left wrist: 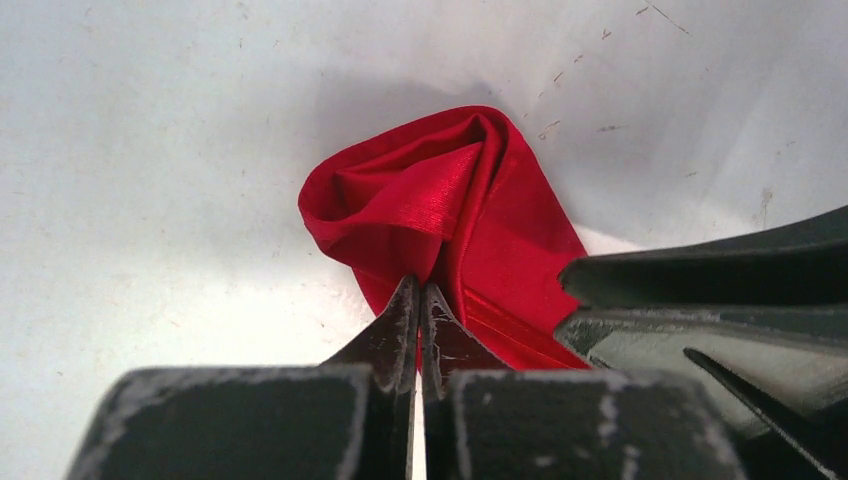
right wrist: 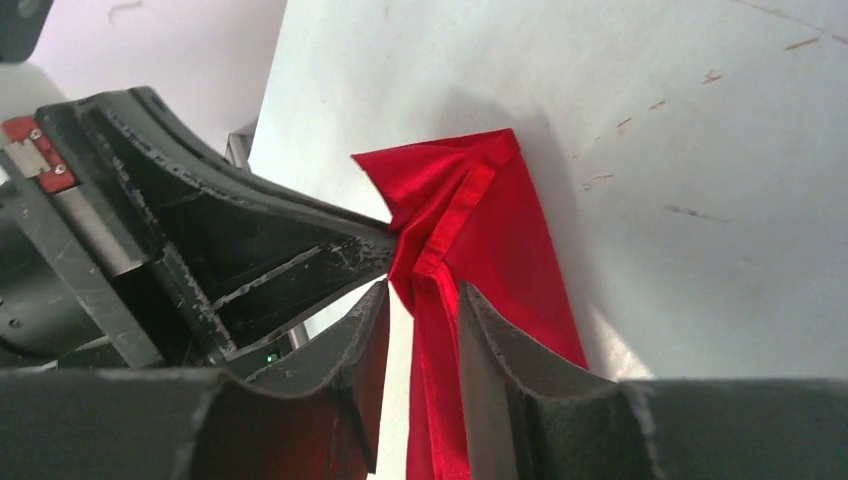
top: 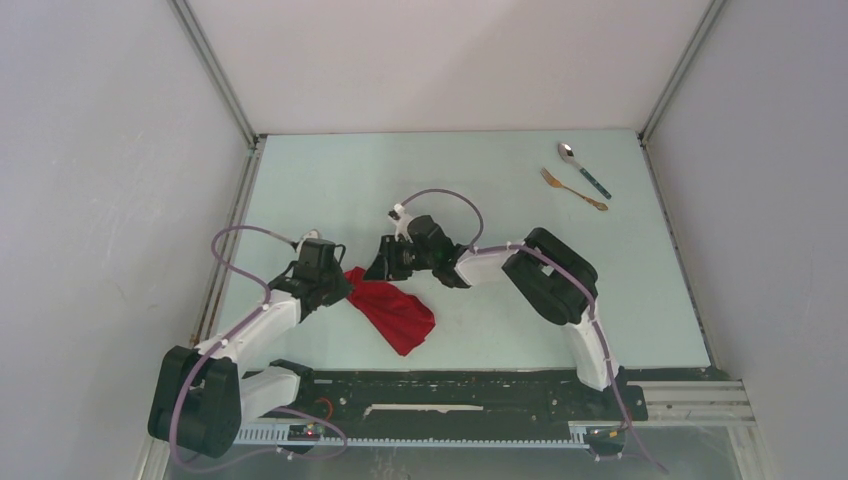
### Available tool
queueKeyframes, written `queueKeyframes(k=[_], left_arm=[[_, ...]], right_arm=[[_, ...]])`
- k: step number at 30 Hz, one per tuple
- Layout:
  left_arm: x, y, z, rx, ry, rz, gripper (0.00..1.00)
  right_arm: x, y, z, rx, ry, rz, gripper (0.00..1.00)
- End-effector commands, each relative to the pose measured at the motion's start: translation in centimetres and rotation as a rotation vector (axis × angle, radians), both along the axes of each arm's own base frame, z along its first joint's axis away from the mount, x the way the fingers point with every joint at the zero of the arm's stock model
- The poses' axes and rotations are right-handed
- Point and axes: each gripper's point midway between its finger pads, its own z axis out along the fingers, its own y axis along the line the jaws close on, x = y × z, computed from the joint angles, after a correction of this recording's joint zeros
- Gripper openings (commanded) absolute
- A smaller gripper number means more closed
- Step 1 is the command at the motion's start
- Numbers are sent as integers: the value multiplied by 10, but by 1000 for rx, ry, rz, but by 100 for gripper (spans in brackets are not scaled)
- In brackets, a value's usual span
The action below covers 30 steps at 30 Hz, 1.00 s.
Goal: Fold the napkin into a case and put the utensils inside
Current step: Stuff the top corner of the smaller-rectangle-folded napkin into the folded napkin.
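While the napkin (top: 393, 310) lies bunched in loose folds on the table (top: 480, 180), toward the near edge and between the two arms, no case is yet formed. The spoon (top: 583, 167) and fork (top: 572, 188) lie side by side at the far right corner, well apart from the cloth.

Handling, as judged: the cloth looks thin, light and limp, with a slight sheen, so it is likely to slide between the fingers and will not keep a crease unaided. The hemmed edge and corners, where the layers are thicker, offer the surest hold. Two corners held apart should spread it flat.

Left gripper (left wrist: 418, 295): jaws closed tip to tip, pinching a fold at the napkin's upper left end.

Right gripper (right wrist: 425, 295): jaws partly apart with a narrow gap, set just beside the left fingertips. A hemmed band of the cloth runs between them. A pale gap shows between the cloth and one finger, so a firm grip is not judged present
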Motion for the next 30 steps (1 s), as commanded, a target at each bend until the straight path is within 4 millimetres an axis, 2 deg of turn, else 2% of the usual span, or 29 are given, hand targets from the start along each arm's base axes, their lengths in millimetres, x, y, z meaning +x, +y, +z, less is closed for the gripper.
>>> queueKeyframes(k=[1,7,9,14,18,20,21,23,26,28,30], left_arm=[[9,0,12,9,-39,1,0],[10,-4,18,-9,-62,-22,0],[10,-6,19,-15,-66,-27,0],[12,-9,24,-30,-80,-35,0],[13,-15,22,-61,-75,-43,0],[13,-19,18,-88,-64,-39,0],[12,-19,17,-94,-58,-32,0],[11,-17,15,-87,-50,-15,0],[10,-5,15,-45,-63,37,0],[10,-1,13,-35,-73,53,0],[10,-2,9,-35,-49,46,0]], right_arm=[[-17,6,26,58,-47,100,37],[-14,16,15,86,-19,98,26],[-16,22,13,104,-9,110,25],[-19,37,-8,97,28,110,23],[-17,62,-19,100,-9,103,23],[-5,78,-21,84,-44,68,20],[2,76,-25,62,-59,24,20],[15,60,-31,6,-80,-82,20],[26,42,-21,-3,-102,-166,21],[29,44,-6,64,-81,-148,22],[29,56,7,113,-53,-112,27]])
